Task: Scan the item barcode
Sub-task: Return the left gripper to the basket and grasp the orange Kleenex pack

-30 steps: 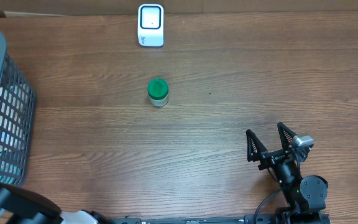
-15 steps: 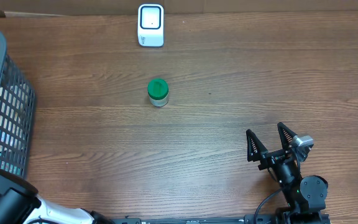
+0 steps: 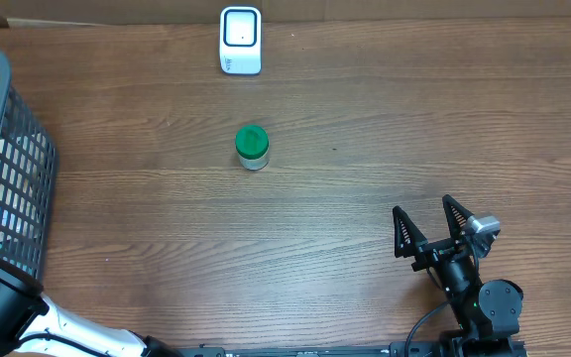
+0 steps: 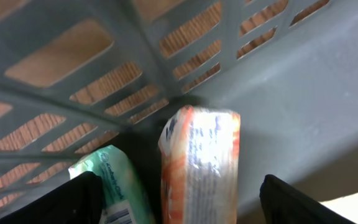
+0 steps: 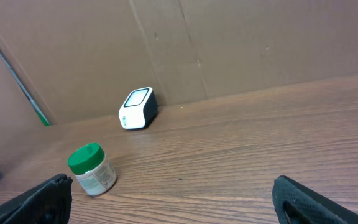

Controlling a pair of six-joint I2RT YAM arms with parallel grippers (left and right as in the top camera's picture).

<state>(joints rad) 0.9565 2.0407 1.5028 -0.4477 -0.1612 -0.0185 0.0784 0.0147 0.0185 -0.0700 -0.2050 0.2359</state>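
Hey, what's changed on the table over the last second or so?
The left arm has swung further to the left along the near edge, toward the basket. Nothing was visibly grabbed or let go. The green-lidded jar, the scanner and the open right gripper stayed where they were.

L arm: from overhead only its near-left end shows, a black wrist link w/ a white segment behind it, at the left edge. L gripper: jaws wide apart, nothing pinched btwn them (just two dark fingertips in the wrist view's lower corners). R arm sits near-right, folded low. R gripper points far, jaws spread in a V, empty.
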